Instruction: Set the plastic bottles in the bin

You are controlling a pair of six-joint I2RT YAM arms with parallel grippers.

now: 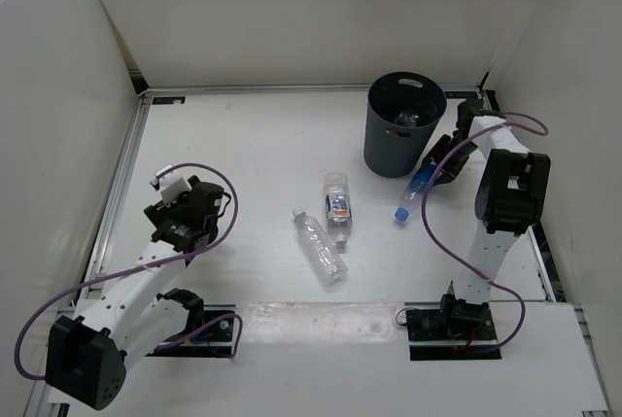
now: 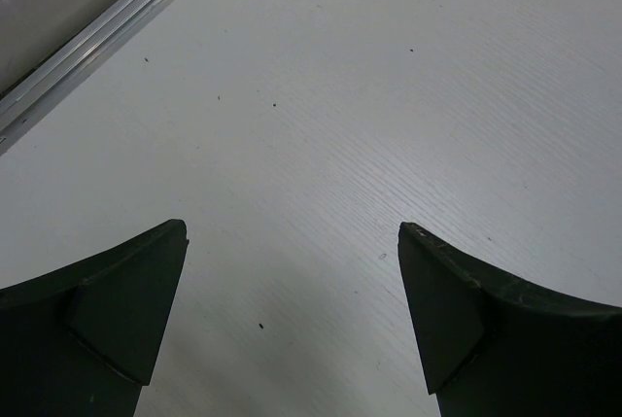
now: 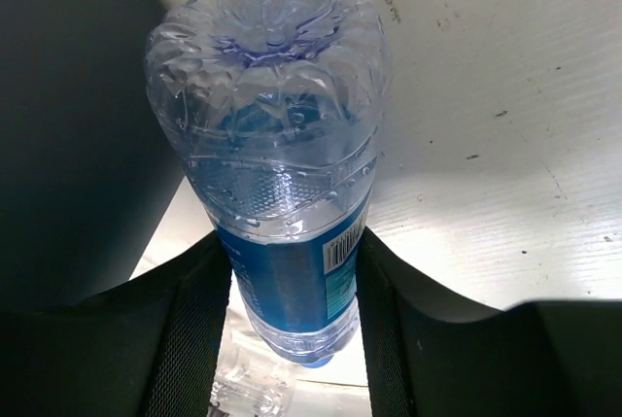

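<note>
My right gripper [image 1: 437,166] is shut on the blue bottle [image 1: 416,187], which hangs cap-down beside the dark grey bin [image 1: 403,125]. In the right wrist view the blue bottle [image 3: 282,164] sits between the fingers [image 3: 190,330], bottom end toward the camera, with the bin wall [image 3: 68,125] at the left. The plain clear bottle [image 1: 319,247] with a white cap and the orange-blue labelled bottle [image 1: 337,207] lie side by side on the table's middle. My left gripper [image 1: 173,184] is open and empty at the left; its view shows only bare table [image 2: 321,125].
A clear bottle [image 1: 406,120] lies inside the bin. White walls close in the table on three sides. A metal rail [image 2: 97,38] runs along the left edge. Purple cables loop off both arms.
</note>
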